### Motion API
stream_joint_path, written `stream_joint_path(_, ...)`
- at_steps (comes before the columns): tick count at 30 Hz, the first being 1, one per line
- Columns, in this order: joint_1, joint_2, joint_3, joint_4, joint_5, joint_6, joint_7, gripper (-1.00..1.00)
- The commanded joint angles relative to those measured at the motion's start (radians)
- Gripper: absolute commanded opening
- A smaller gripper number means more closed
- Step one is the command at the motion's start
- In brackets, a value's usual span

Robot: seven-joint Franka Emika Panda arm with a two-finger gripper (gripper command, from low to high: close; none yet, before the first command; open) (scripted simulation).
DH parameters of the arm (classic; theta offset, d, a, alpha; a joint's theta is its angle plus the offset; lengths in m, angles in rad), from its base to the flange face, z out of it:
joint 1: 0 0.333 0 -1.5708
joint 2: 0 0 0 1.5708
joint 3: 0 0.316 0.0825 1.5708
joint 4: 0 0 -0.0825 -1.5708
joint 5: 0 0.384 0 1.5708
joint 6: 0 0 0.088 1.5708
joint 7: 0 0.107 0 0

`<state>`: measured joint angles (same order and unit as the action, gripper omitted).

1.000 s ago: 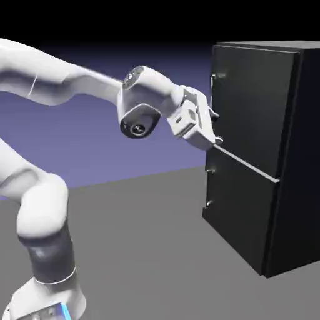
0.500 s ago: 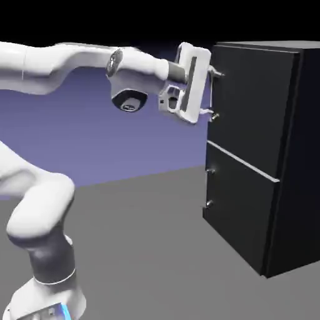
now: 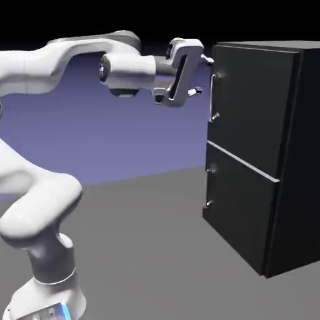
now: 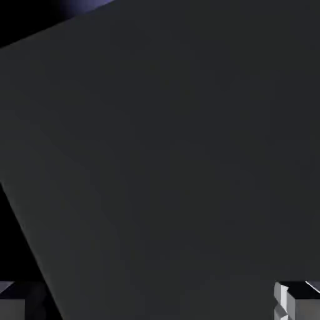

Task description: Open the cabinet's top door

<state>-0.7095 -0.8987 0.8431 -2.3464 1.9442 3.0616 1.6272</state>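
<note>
White Franka Panda arm point(image 3: 128, 69), gripper point(image 3: 205, 75) spread wide and empty, near black cabinet's closed top door point(image 3: 253, 109)

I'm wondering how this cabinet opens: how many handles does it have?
2 in view: one on the taller top door, the other on the shorter bottom door, both along the doors' left edge in the exterior view. Unseen sides may hide more.

The black cabinet point(image 3: 300, 156) stands upright at the exterior view's right; its flat top door point(image 3: 253, 106) is closed. That door bears an upright silver handle.
</note>
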Motion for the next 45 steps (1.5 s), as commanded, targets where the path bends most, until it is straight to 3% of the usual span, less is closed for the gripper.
stream_joint_path(1,-0.016,-0.007,0.019,0.010,0.044,0.001,0.020,0.00)
stream_joint_path(21,-0.335,-0.153,0.392,0.216,0.904,0.011,0.412,0.00)
stream_joint_path(27,-0.508,-0.119,0.479,0.346,0.909,-0.010,0.416,0.00)
stream_joint_path(28,-0.508,-0.119,0.479,0.346,0.909,-0.010,0.416,-1.00)
stream_joint_path(32,-0.402,-0.101,0.416,0.238,0.877,-0.094,0.405,-1.00)
stream_joint_path(45,0.018,0.128,0.107,0.021,0.953,-0.217,-0.004,-1.00)
